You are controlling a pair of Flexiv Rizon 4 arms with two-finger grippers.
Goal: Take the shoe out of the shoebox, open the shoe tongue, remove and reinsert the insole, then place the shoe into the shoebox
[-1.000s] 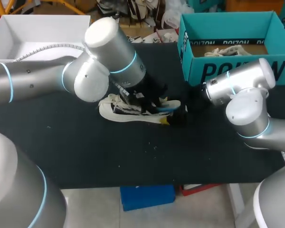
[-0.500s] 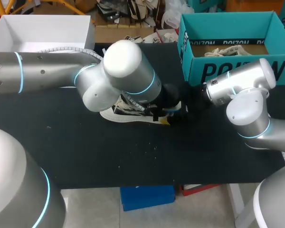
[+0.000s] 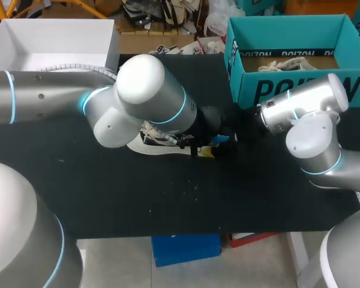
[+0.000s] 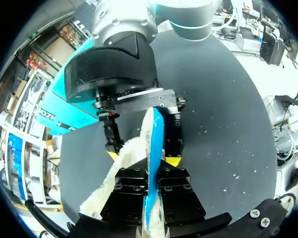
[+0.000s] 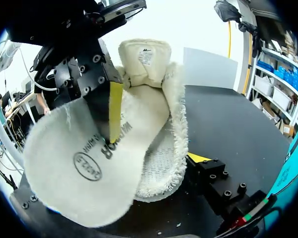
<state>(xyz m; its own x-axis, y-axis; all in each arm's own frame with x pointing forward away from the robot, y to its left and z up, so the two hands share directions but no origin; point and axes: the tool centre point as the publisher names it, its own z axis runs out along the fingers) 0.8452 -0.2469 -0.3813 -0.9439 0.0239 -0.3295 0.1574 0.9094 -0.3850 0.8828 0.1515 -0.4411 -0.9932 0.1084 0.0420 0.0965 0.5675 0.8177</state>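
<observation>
The matte black table (image 3: 168, 204) runs nearest the robot's side of the shoe, its top flecked with a few pale specks. On its middle lies the cream low-top shoe (image 3: 145, 141), on its sole, with white laces and a thick fleecy lining that frays into a shaggy fringe round the collar. Its padded tongue (image 5: 144, 57) stands up at the far end of the opening.

At the shoe's heel end the left gripper (image 4: 150, 171) is clamped on the oval insole (image 5: 84, 163), which sits edge-on between the black finger blocks. One yellow fingertip (image 5: 114, 111) lies flat against the insole's smooth cream face, which bears dark print. The insole's heel end is lifted out of the shoe, its front part still inside, and the insole shows a thin blue edge and a woolly side. The left arm's rounded silver joints cover most of the shoe's middle from above.

Facing it from beyond the heel is the right gripper (image 3: 223, 144), a black cylindrical body close against the shoe. I cannot tell whether it grips the shoe.

Beyond the shoe and off its heel end stands the open teal cardboard shoebox (image 3: 288, 90), with something pale and laced (image 3: 285, 65) inside. Beyond the toe end stands an open white box (image 3: 48, 42).
</observation>
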